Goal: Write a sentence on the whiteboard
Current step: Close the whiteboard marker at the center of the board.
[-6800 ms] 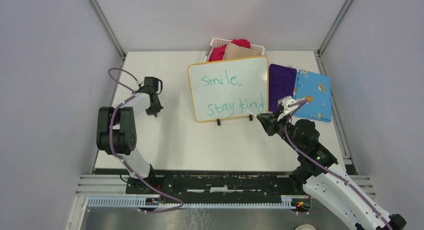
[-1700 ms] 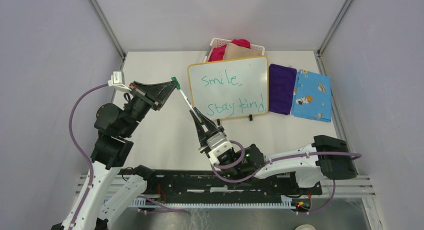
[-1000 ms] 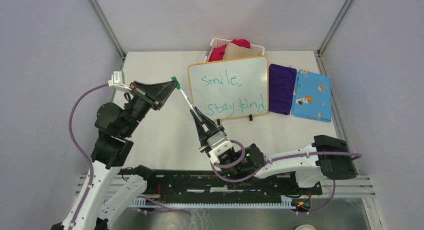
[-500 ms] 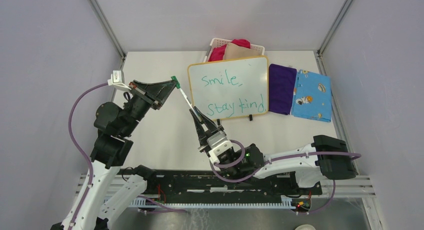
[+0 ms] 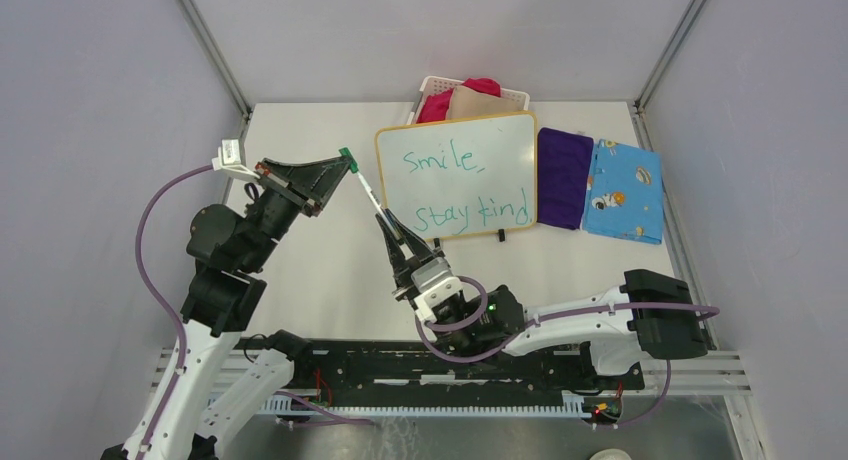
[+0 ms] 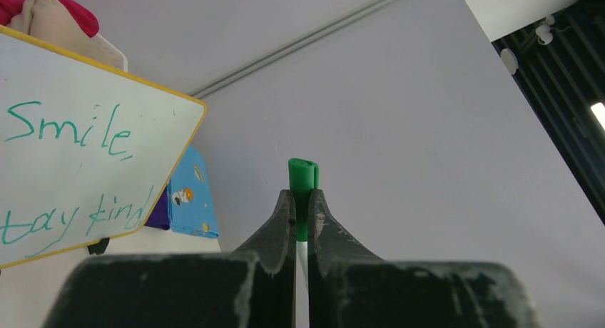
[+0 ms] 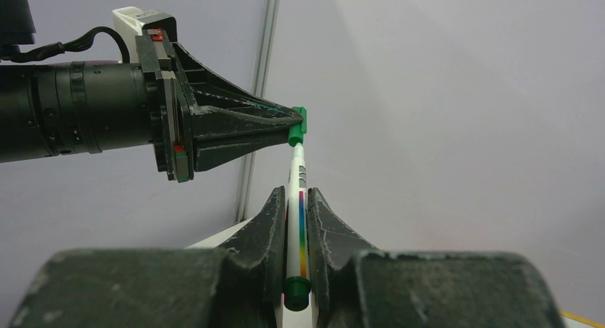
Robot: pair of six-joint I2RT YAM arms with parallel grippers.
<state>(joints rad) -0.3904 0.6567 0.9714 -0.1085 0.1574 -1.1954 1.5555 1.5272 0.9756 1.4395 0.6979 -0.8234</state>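
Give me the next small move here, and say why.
Probably push the marker gently into the green cap to seat it. The sentence on the whiteboard looks finished; the left gripper pinches the cap, the right gripper grips the barrel, and a narrow neck shows between them.

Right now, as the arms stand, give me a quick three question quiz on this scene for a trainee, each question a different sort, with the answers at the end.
1. True or false: the whiteboard is blank.
2. Pick one. The left gripper is shut on: A the green cap; B the purple cloth; C the basket.
3. In a word or two: what is the right gripper shut on?

Key
1. False: the sentence reads "Smile, stay kind" in green.
2. A.
3. The marker.
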